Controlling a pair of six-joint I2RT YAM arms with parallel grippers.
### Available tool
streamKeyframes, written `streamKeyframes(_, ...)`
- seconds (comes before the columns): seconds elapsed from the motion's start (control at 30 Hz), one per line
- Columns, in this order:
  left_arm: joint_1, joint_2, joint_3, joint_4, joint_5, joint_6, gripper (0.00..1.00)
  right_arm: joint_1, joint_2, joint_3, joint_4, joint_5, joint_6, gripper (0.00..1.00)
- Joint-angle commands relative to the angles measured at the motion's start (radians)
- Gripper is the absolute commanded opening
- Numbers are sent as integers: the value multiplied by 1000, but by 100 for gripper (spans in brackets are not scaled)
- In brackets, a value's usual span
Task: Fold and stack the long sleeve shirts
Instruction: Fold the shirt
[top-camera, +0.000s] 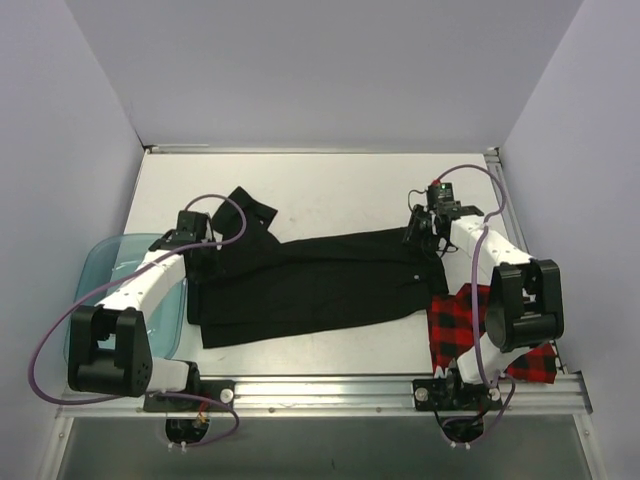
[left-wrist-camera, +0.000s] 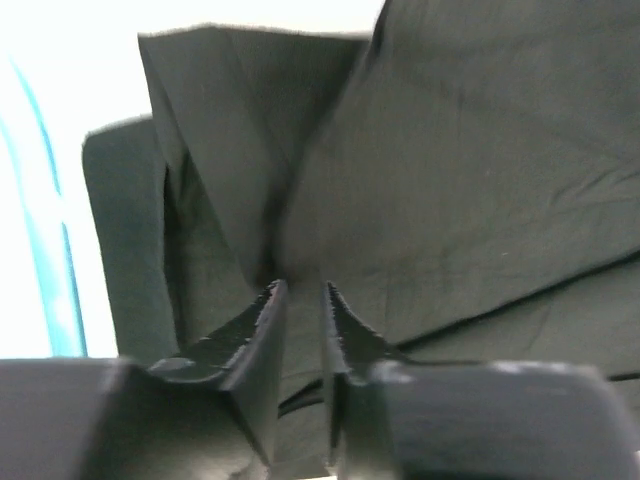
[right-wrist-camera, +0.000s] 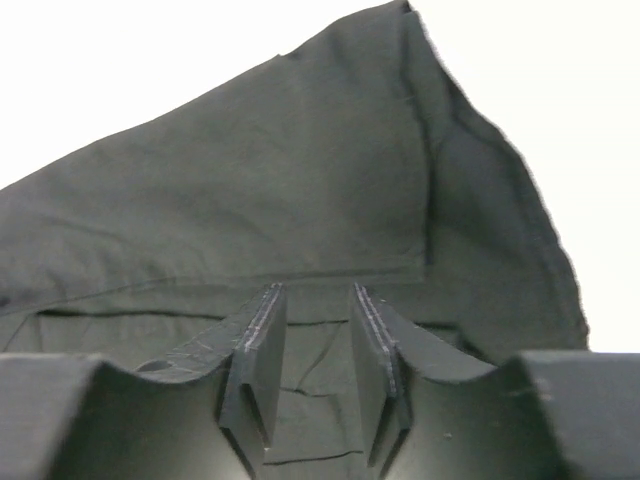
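While left claw (left-wrist-camera: 301, 290) and right claw (right-wrist-camera: 315, 292) gape slightly, black shirt (top-camera: 320, 285) lies lengthwise left-right.

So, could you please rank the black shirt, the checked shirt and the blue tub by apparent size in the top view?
1. black shirt
2-3. checked shirt and blue tub: look alike, both partly hidden, so unranked.

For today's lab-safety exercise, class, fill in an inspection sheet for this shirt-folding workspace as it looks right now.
Surface: white table, shirts lying on it.
Job's things: black shirt spread across the middle; red-and-black checked shirt bunched partly beneath the right arm.
Clutter: teal tub at the left edge.
Grippers: left gripper and right gripper narrowly open over black cloth, nothing seen pinched.
Cables: purple cables loop off each arm.
Surroundings: plain pale walls.
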Motion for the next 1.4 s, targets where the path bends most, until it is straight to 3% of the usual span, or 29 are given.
streamKeyframes(0.0, 6, 44, 28, -67, 41, -15, 33, 21, -62, 29, -32, -18, -8, 33)
streamKeyframes(0.13, 5, -11, 54, -75, 83, -21, 66, 56, -69, 46, -38, -37, -28, 41)
streamKeyframes(0.17, 6, -31, 58, -75, 86, -22, 79, 77, -66, 49, -38, -46, -35, 41)
streamKeyframes(0.33, 6, -148, 129, -74, 55, -53, 97, 142, -27, 77, -43, -43, -32, 41)
streamKeyframes(0.53, 8, 17, 349, -55, -18, -88, 97, 246, -49, 61, -43, -18, -20, 42)
streamKeyframes(0.63, 8, 177, 449, -25, -28, -93, 97, 291, -73, 40, -44, -15, -8, 59)
streamKeyframes(0.8, 6, 448, 658, 17, -5, -59, 97, 360, -122, -8, -46, -4, 6, 70)
streamKeyframes(0.97, -14, 585, 750, 52, 25, 26, 90, 418, -170, -51, -49, -1, 17, 73)
streamKeyframes(1.1, -31, 646, 785, 75, -55, 65, 76, 440, -204, -89, -49, 0, 23, 73)
streamKeyframes(1.27, -49, 712, 819, 75, -60, 119, 46, 444, -236, -115, -52, 2, 29, 73)
streamKeyframes(1.3, -54, 713, 821, 75, -57, 125, 32, 449, -240, -117, -52, 5, 31, 73)
streamKeyframes(1.37, -74, 697, 813, 77, -55, 148, 18, 447, -250, -126, -52, 6, 37, 73)
